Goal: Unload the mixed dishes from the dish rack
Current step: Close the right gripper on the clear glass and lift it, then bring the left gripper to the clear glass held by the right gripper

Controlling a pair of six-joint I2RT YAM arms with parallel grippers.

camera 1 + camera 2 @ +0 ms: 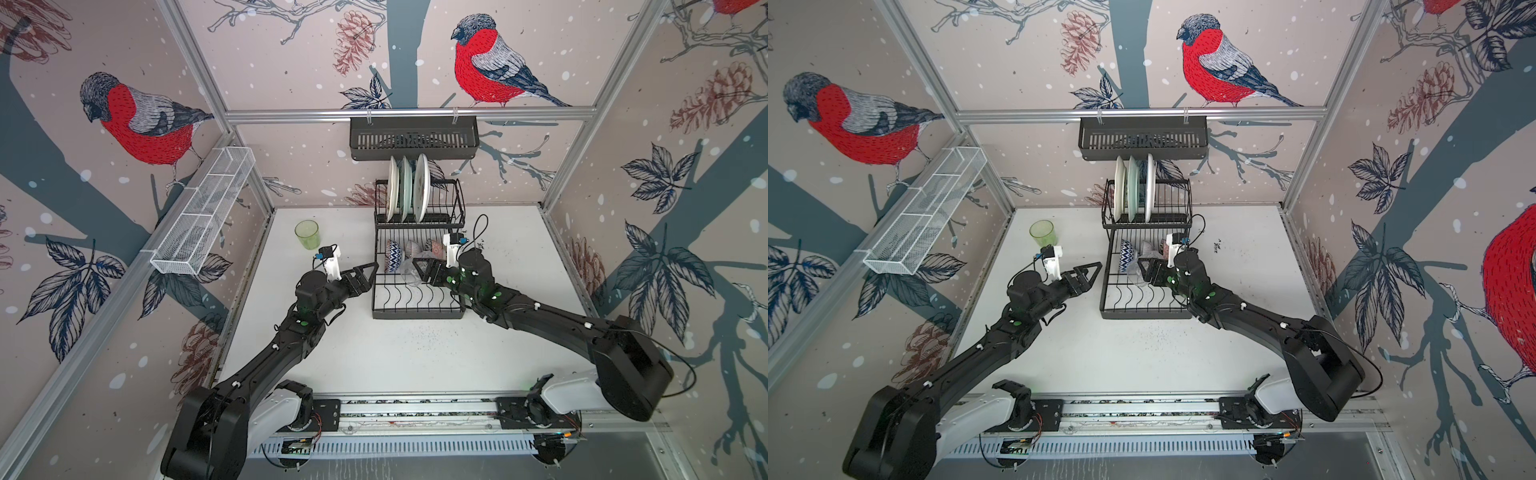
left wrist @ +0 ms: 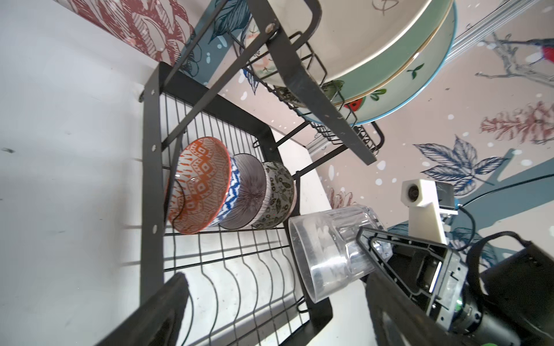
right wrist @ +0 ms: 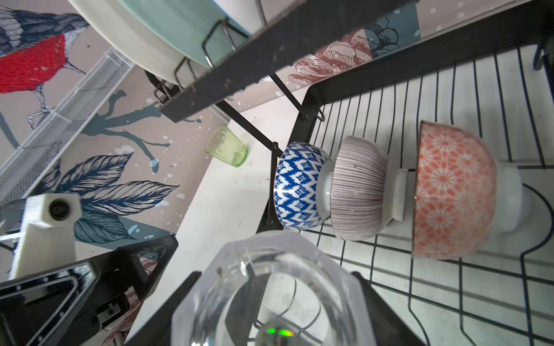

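Right gripper (image 1: pixel 419 269) pinches clear faceted tumbler (image 2: pixel 326 248), held on its side over the near tier of black two-tier wire dish rack (image 1: pixel 415 311). Left gripper (image 1: pixel 374 266) fingers spread, empty, just left of rack. Three patterned bowls (image 1: pixel 392 253) and three large plates (image 1: pixel 405 189) racked. Green translucent tumbler (image 1: pixel 307 235) upright on white table (image 1: pixel 415 357), far left.

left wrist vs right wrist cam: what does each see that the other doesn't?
Left wrist only: the right tool clamped on the sides of the clear faceted tumbler, seen side-on; the patterned insides of the three small ceramic bowls; the watermelon print on one white round plate.

Right wrist only: the green ribbed tumbler standing on the white table; the long white mesh basket; the bowls' outsides.

Both: the bowls on edge on the lower tier of the black wire dish rack, the round plates slotted above, and the clear tumbler.
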